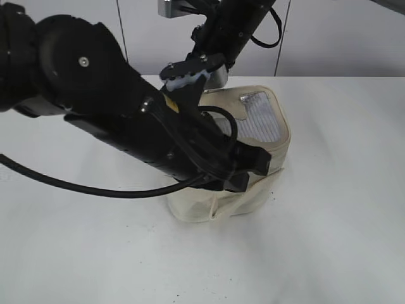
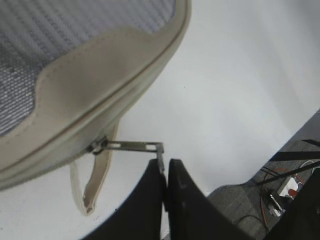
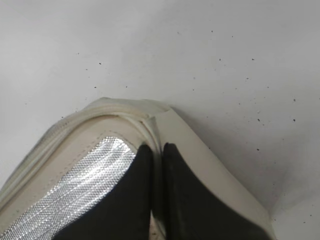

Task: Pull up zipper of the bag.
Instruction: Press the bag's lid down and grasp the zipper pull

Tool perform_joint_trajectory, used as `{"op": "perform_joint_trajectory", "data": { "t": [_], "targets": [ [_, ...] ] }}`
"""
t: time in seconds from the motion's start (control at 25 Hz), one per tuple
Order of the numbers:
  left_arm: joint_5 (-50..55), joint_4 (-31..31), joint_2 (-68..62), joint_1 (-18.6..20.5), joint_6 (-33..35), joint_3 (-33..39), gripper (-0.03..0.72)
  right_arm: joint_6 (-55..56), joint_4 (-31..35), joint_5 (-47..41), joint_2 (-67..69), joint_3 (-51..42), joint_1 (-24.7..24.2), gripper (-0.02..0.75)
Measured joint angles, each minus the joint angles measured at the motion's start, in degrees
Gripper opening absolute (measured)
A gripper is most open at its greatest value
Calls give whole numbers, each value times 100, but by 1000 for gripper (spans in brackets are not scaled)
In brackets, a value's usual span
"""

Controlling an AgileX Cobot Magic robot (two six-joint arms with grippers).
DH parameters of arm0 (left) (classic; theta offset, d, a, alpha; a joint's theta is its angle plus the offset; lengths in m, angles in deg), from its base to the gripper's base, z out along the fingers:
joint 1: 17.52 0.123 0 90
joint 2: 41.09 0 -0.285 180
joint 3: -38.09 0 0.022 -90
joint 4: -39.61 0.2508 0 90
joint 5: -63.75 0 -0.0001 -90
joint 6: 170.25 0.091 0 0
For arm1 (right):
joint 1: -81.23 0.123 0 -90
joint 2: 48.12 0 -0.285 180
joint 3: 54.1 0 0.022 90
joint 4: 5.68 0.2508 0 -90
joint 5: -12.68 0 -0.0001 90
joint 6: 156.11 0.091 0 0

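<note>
Zipper pull [image 2: 134,146]: pinched at its ring end by the left gripper [image 2: 165,172], just off the bag [image 1: 253,183] rim.
Right gripper [image 3: 157,152]: pressed together on the bag's far top edge.
Left arm [image 1: 126,120]: stretched diagonally over the bag.

A white table [image 1: 329,240], faintly speckled with dark specks, carries one cream-white bag [image 1: 253,190] standing near its centre, slightly toward one o'clock in the exterior view.

Bag [image 1: 253,158] front behind left arm [image 1: 126,120]
</note>
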Motion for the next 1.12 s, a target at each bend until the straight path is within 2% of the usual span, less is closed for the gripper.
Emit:
{"op": "perform_joint_trajectory", "data": {
  "t": [0.28, 0.56, 0.8, 1.12],
  "targets": [
    [-103, -131, -325, -172, 396, -312, -2, -13, -4, 0, 0, 0, 0, 30],
    [-120, -121, -350, -174, 511, -343, -2, -20, -23, 0, 0, 0, -16, 30],
    [-469, -376, -375, -279, 1253, -345, -1, -24, -60, 0, 0, 0, -21, 30],
    [-559, -475, -494, -301, 1400, -345, -1, -31, -100, 0, 0, 0, -20, 30]
  ]
}}
